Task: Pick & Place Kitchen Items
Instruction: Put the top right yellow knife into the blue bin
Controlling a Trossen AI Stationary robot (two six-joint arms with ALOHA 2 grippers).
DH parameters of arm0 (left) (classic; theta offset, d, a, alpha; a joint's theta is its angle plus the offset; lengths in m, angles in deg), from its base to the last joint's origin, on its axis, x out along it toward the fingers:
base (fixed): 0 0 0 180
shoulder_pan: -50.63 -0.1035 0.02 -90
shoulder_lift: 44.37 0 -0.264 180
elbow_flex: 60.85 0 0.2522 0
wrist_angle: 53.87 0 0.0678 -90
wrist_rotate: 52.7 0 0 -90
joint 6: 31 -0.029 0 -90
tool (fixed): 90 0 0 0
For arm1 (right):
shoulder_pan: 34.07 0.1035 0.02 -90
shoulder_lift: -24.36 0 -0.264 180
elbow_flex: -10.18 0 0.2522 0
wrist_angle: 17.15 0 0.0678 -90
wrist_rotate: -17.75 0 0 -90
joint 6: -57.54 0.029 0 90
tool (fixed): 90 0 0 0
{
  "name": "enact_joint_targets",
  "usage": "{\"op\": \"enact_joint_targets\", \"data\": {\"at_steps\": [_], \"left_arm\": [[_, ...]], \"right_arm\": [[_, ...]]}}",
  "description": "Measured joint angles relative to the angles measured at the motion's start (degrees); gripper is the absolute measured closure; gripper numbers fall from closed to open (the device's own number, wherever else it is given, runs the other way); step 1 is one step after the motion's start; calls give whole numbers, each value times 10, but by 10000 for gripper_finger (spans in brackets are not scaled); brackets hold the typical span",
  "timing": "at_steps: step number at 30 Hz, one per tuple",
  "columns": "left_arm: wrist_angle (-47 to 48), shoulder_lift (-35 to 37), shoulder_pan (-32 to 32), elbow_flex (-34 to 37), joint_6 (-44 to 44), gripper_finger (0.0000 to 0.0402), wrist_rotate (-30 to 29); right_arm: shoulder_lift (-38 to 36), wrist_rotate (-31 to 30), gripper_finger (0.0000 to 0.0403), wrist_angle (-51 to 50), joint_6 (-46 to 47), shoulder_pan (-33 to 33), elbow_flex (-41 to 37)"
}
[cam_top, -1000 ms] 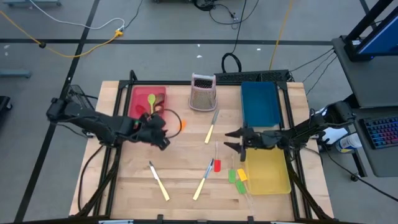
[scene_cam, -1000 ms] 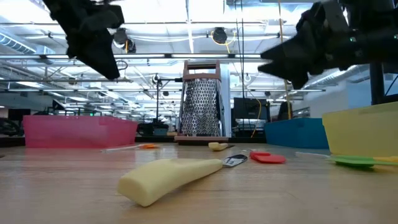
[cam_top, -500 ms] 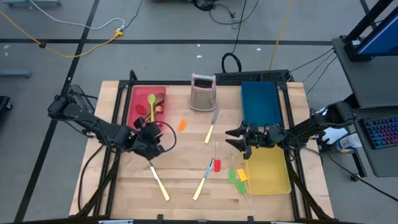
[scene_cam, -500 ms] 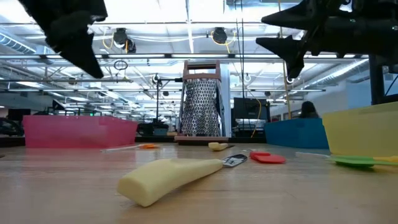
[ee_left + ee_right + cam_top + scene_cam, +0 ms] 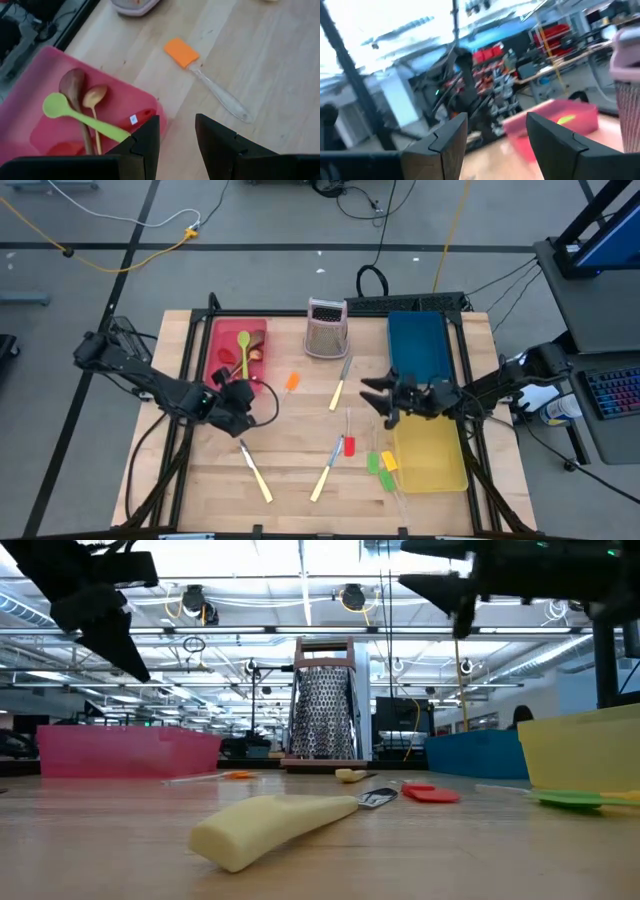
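My left gripper (image 5: 240, 395) (image 5: 177, 135) hovers open and empty over the table by the red tray's (image 5: 222, 330) near right corner. The orange-headed spatula (image 5: 291, 382) (image 5: 181, 51) lies flat on the wood just beyond its fingers. A green spoon (image 5: 85, 119) and brown spoons (image 5: 75, 87) lie in the red tray. My right gripper (image 5: 378, 399) (image 5: 495, 135) hangs open and empty, held level above the table between the blue tray (image 5: 418, 345) and the yellow tray (image 5: 432, 455). Cream-handled knives (image 5: 340, 383) (image 5: 255, 470) (image 5: 325, 470) and red (image 5: 349, 445), green (image 5: 372, 463) and yellow (image 5: 389, 462) spatulas lie on the table.
The metal box grater (image 5: 326, 328) (image 5: 322, 705) stands upright at the far middle of the table. A black cable loops beside my left gripper. In the low view a knife's cream handle (image 5: 270, 825) lies close in front. Bare wood shows at the table's near left.
My left gripper has drawn back from beside the orange spatula toward the table's left and near edges, leaving the spatula in plain sight on the wood. My right gripper has risen and tipped its fingers from slanting downward to level, shifting slightly toward the far edge.
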Motion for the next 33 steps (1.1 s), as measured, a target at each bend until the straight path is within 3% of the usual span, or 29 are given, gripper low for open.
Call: {"op": "enact_joint_targets", "data": {"at_steps": [4, 11, 16, 20, 25, 33], "left_arm": [[0, 23, -11, 0, -19, 270, -3], [2, 46, -26, 0, -26, 270, -2], [3, 47, -26, 0, -23, 270, 5], [2, 47, -24, 0, -19, 270, 5], [1, 47, -20, 4, -9, 270, 5], [-6, 47, -9, 47, 52, 270, 2]], "right_arm": [[0, 3, 206, -113, 24, -37, 85], [52, 16, 206, -585, 126, -84, 346], [129, -9, 206, -803, 262, -110, 454], [188, 48, 206, -837, 326, -126, 470], [236, 65, 206, -858, 350, -138, 470], [240, 30, 206, -987, 492, -137, 458]]}}
